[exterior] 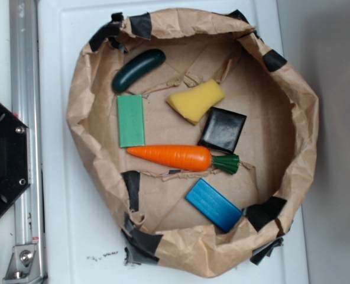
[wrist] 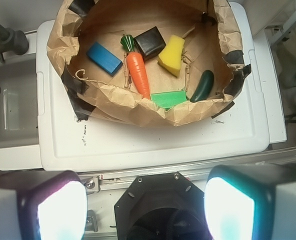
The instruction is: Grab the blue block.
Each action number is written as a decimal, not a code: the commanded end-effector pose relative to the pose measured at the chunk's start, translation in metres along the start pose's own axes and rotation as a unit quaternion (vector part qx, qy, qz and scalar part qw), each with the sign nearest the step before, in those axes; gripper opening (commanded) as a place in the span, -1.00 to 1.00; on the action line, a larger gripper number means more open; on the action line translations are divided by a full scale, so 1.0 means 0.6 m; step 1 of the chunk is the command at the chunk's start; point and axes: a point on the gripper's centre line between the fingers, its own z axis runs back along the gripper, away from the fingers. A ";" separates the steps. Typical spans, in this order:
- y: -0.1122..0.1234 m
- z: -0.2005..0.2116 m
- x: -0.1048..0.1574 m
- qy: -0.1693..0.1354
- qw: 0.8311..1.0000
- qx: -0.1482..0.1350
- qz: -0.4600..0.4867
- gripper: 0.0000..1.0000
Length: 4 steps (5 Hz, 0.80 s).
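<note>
While our gripper (wrist: 145,205) hangs spread wide and empty above the white table (wrist: 153,140), touching nothing, we see the blue block (exterior: 213,205) lying flat inside the brown paper bag (exterior: 293,89), a smooth bright rectangular slab just beside the carrot (exterior: 175,157) leaves, near the taped rim.

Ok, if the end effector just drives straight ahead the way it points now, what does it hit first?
Probably the black hexagonal base plate right below it, though depth is unclear. The open end effector is short of the paper bag, and the blue block sits well beyond that line.
</note>
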 end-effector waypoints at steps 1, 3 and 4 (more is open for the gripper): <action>0.000 0.000 0.000 0.000 1.000 0.000 0.000 1.00; 0.008 -0.075 0.127 -0.023 0.995 0.029 -0.088 1.00; 0.006 -0.115 0.161 -0.030 0.990 0.025 -0.134 1.00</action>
